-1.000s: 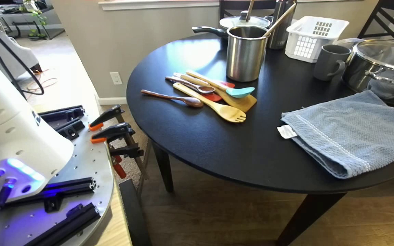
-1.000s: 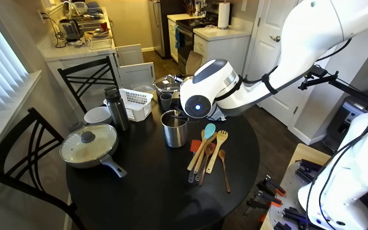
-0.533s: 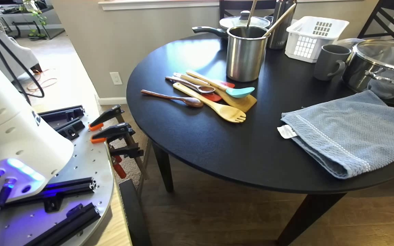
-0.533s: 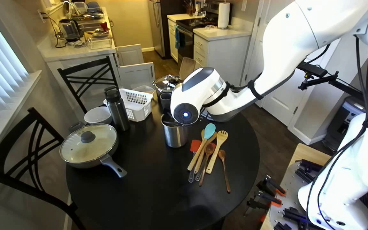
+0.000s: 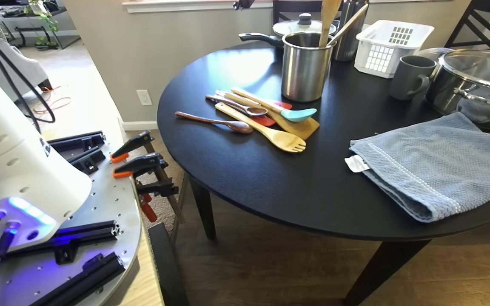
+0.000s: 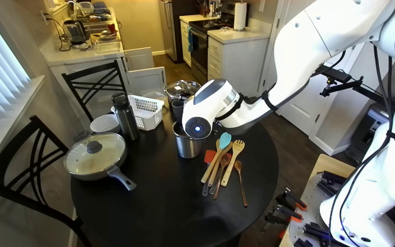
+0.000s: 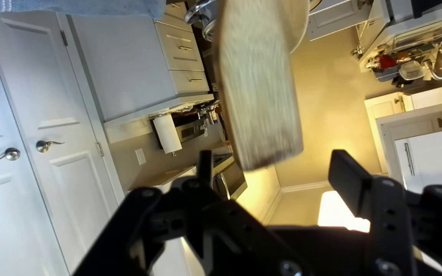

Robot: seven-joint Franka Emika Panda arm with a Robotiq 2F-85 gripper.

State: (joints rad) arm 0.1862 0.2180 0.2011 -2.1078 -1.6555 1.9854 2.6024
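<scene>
Flat, square-ended wooden spatula (image 7: 261, 84), ×1, above the round black table (image 5: 236, 182). Folded blue towel (image 5: 436, 161), ×1, on table. Tall cylindrical stainless-steel pot (image 5: 304, 74), ×1: spatula stands in it blade-up, beside a second wooden utensil (image 5: 349, 24). Dark steel bottle (image 5: 346, 52), ×1: lettering appears to read YETI. Black hand (image 7: 272, 168), ×1: fingers apart, blade end between them, touching neither. Brown wooden spoons (image 5: 240, 127), ×2. White towel tag (image 5: 356, 164), ×1: any print illegible.

Flat wooden spatula (image 7: 261, 88), pale face with darker brown edge, stands blade-up in the steel pot (image 5: 306, 70), leaning slightly right near the pot's right rim in an exterior view.
</scene>
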